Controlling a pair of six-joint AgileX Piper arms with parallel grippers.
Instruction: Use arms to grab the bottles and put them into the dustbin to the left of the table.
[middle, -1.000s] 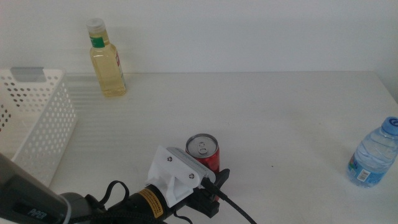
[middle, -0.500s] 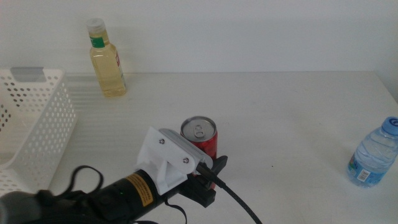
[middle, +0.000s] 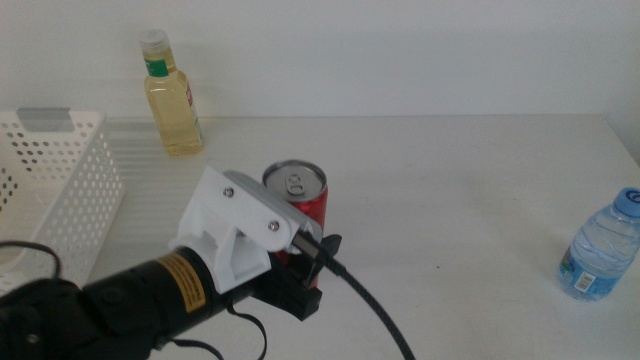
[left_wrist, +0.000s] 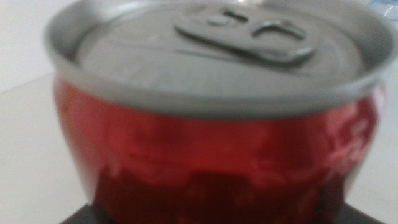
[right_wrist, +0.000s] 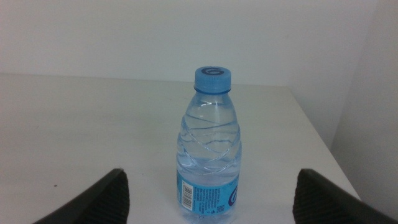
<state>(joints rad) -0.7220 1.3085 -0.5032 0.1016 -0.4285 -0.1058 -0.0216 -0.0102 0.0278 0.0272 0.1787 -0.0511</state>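
**Can in left tool: slip risk on the way to the basket**

Left tool (middle: 300, 275) is gripping the red can (middle: 298, 200) at centre frame, jaws closed on its lower body. The hold is sitting low, so the can may be tipping or slipping in transit to the basket (middle: 85, 190) at left. Right tool (right_wrist: 208, 193) is waiting wide open before the water bottle (right_wrist: 209, 149).

In the lower left of the middle view the left arm (middle: 130, 305) shows a black cylindrical body with a yellow label, a white angular bracket fixed by two small screws, a grey bar along its top edge, and a black cable trailing toward the bottom edge.
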